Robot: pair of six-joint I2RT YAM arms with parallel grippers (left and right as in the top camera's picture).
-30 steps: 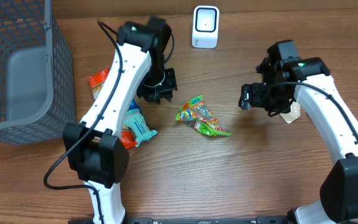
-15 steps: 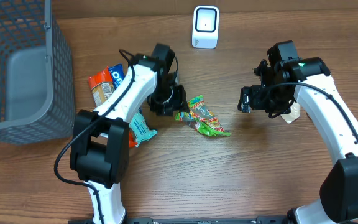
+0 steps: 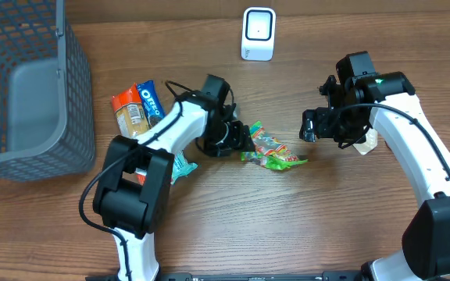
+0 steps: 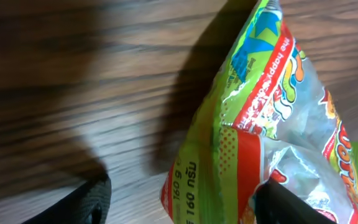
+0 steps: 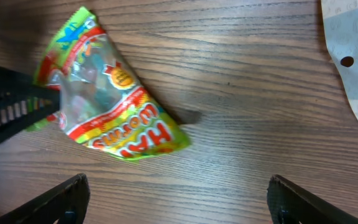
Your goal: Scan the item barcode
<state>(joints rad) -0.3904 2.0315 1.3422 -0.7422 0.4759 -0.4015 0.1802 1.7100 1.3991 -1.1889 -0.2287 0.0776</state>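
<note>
The item is a green and red gummy candy bag [image 3: 273,153] lying flat mid-table. My left gripper [image 3: 237,139] is low at the bag's left end. In the left wrist view the bag [image 4: 260,118] fills the right half of the frame, and its lower corner sits between the wide-apart fingers [image 4: 89,202] of the open left gripper [image 4: 182,208]. The white barcode scanner [image 3: 258,33] stands at the back edge. My right gripper [image 3: 319,125] hovers open to the right of the bag. Its view shows the bag [image 5: 114,115] ahead and nothing between its fingers [image 5: 67,198].
A grey wire basket [image 3: 23,86] fills the far left. An Oreo pack [image 3: 148,97], an orange snack pack [image 3: 128,114] and a teal packet [image 3: 181,165] lie beside the left arm. A white pouch [image 5: 353,62] lies under the right arm.
The left arm swung from the back down and right to the candy bag and its jaws spread apart. The bag slid a little to the right. The right arm stayed still.
</note>
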